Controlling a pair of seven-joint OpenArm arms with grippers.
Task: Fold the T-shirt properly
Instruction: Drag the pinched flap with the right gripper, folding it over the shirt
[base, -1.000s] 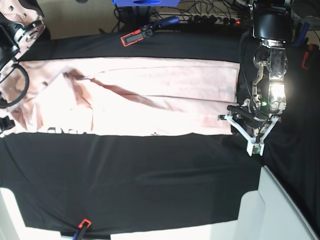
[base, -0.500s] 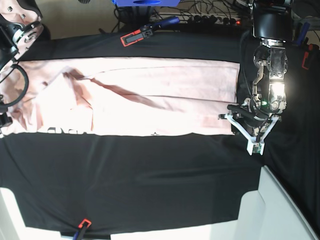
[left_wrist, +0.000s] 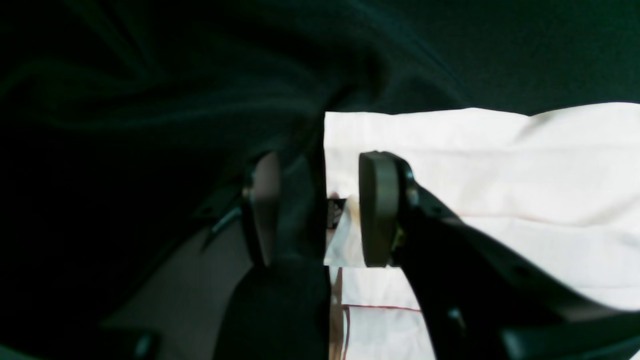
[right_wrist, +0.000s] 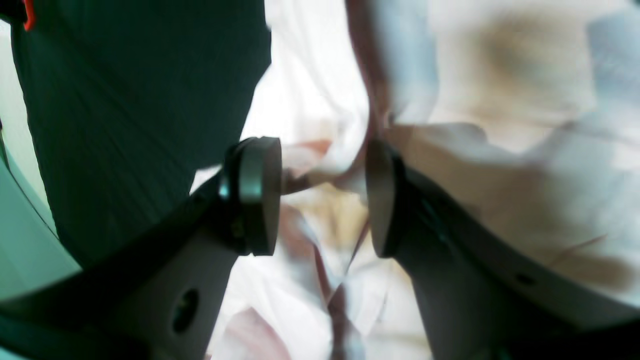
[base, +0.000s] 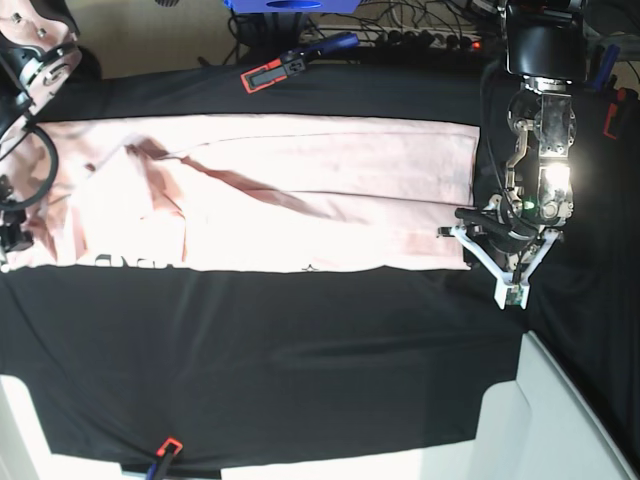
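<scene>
The pale pink T-shirt (base: 300, 190) lies folded into a long band across the far half of the black table cloth (base: 300, 360). My left gripper (base: 475, 266) sits at the band's near right corner. In the left wrist view it (left_wrist: 317, 210) is open, one pad on the black cloth (left_wrist: 150, 75), the other over the shirt (left_wrist: 500, 165), with the straight hem edge between them. My right arm (base: 35, 60) reaches down at the left end of the band. In the right wrist view the right gripper (right_wrist: 322, 195) is open, with rumpled, blurred folds of the shirt (right_wrist: 500, 100) between its pads.
A red and blue clamp (base: 290, 65) holds the cloth at the back edge, and another (base: 165, 450) at the front edge. Cables (base: 420, 40) run behind the table. A white surface (base: 560, 420) shows at the lower right.
My right arm has shifted a little at the left edge of the base view. The left arm and the shirt have not moved.
</scene>
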